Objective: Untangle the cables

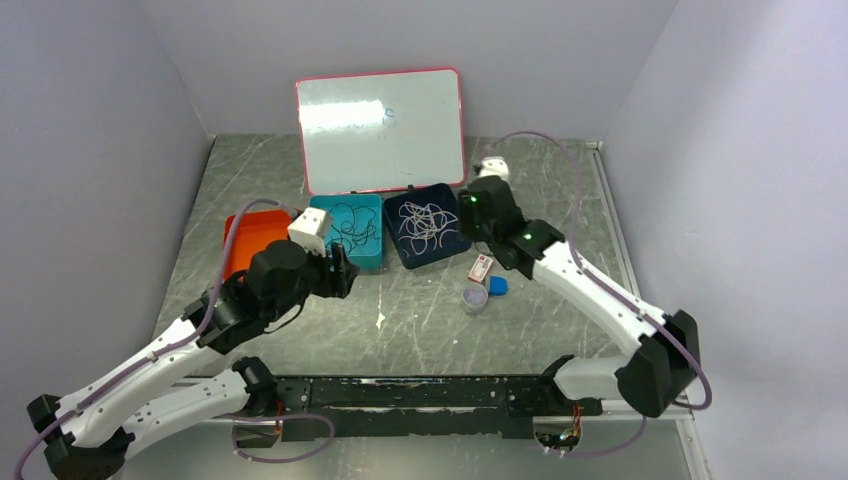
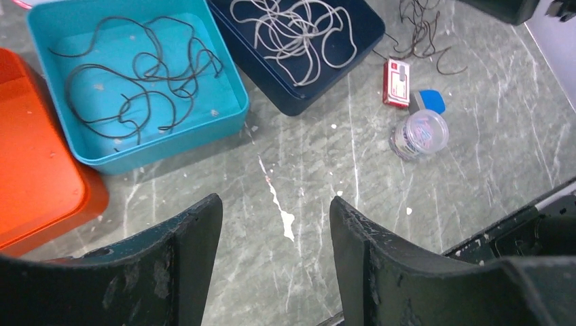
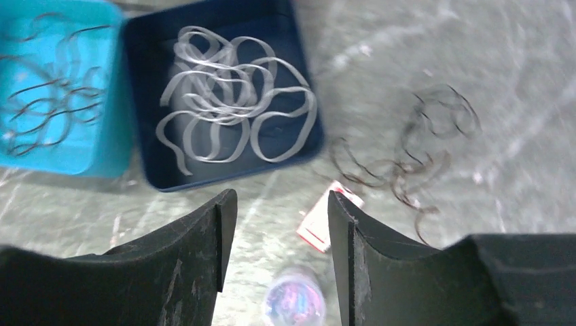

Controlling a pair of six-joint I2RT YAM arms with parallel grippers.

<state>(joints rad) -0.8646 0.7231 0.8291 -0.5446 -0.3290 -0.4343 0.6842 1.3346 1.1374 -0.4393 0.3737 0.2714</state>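
Toward the upper left of the left wrist view, thin black cables (image 2: 142, 75) lie loosely looped in a square teal plastic tray (image 2: 170, 146). Beside it, pale grey cables (image 3: 231, 109) are piled in a square navy tray (image 3: 146, 41). One dark tangled bunch of cables (image 3: 414, 156) lies on the marbled grey table (image 2: 326, 163), right of the navy tray, so sorting is judged mostly done. The left gripper (image 2: 275, 210) and right gripper (image 3: 280, 200) are both spread and empty. With the right wrist view blurred, it cannot be told whether that bunch is knotted, and overhead it is hidden by the right arm.
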